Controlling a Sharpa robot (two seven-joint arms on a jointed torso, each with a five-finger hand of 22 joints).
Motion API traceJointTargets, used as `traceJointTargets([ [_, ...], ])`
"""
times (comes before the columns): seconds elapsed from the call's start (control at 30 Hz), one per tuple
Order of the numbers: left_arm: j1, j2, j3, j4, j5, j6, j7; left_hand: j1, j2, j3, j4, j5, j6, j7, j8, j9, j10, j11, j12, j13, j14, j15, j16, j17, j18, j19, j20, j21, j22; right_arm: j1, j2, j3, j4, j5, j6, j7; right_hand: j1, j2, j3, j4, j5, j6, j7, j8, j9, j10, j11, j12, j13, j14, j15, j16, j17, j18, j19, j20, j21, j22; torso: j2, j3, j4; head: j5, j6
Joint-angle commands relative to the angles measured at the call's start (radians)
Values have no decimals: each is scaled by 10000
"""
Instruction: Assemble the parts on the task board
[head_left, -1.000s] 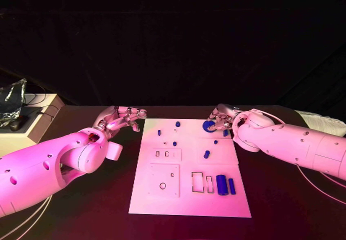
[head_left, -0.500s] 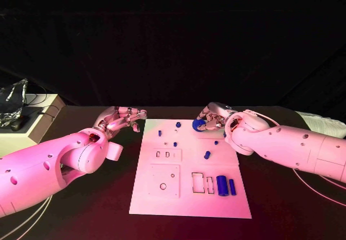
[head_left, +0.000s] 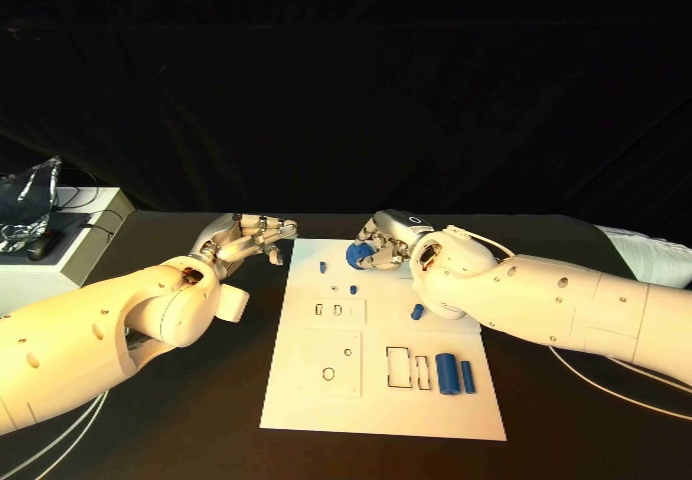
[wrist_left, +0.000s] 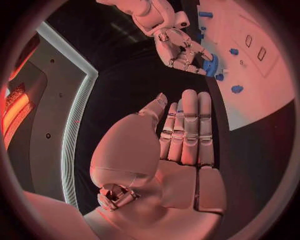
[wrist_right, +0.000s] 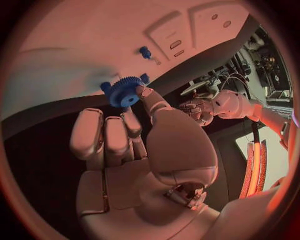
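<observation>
Carrying a blue gear (wrist_right: 124, 92), our right hand (head_left: 384, 243) has travelled leftward along the top edge of the task board (head_left: 378, 400) over the last second: it began near the board's upper right corner and now hangs over the upper middle, close to the small blue pegs (head_left: 322, 267) standing there. In the right wrist view the toothed wheel is pinched between thumb and fingertips (wrist_right: 145, 92), its centre hole showing, so the fingers are clamped on the gear and not on air. In the head view the gear appears as a blue patch at the hand's leading edge, above the white plate; we cannot tell whether it already touches a peg.

Our left hand (head_left: 248, 238) has kept its place just off the board's upper left corner, over the black table (head_left: 173, 420). Its fingers lie straight and side by side in the left wrist view, holding nothing.

Lower on the board, two blue cylinders (head_left: 446, 372) lie beside the rectangular recesses at lower right, and another small blue piece (head_left: 417, 311) sits mid-board; none of these has shifted.

We judge the sideways carry to mean the gear is being brought to a post in the upper row, and that lining up its bore with that post comes next.
</observation>
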Motion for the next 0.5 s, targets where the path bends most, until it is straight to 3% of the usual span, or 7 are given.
traceJointTargets([
  [0.03,2,26,9,36,-36,105,74,-87,-45,48,-12,-23,-74,-27,-51,5,-54,-13,9,-11,-78,22,69,-13,102,-99,-4,41,-15,-61,179,-7,-125,-683,-172,-101,36,-113,-48,-17,-30,120,93,51,15,18,-22,-40,3,-4,-50,-42,11,85,538,-75,47,1476,15,-3,16,3,-13],
  [0.17,2,47,9,26,-36,110,71,-111,-54,59,-9,-24,-88,-17,-47,6,-66,-5,12,-10,-80,27,72,-18,106,-101,2,49,-24,-132,436,-14,-312,-811,-121,-136,51,-115,-43,-24,-17,117,97,49,14,15,-21,-46,3,-7,-49,-51,5,84,537,-75,46,1476,20,-2,2,10,-18],
  [0.33,2,77,9,10,-36,118,73,-123,-56,53,-1,-23,-91,-14,-48,6,-66,-4,12,-10,-81,28,72,-19,106,-101,3,48,-25,-228,596,-26,-484,-866,-18,-166,60,-122,-36,-31,27,101,106,49,13,1,-15,-67,0,-4,-47,-55,15,86,533,-74,30,1472,38,-25,22,-6,-35],
  [0.5,2,83,9,8,-36,115,75,-123,-56,53,-1,-23,-91,-14,-48,6,-66,-4,12,-10,-81,28,72,-19,106,-101,3,48,-25,-302,656,-32,-567,-947,-19,-197,60,-122,-36,-31,27,101,106,49,13,1,-15,-67,0,-4,-47,-55,15,86,533,-74,30,1472,36,-3,5,31,-54],
])
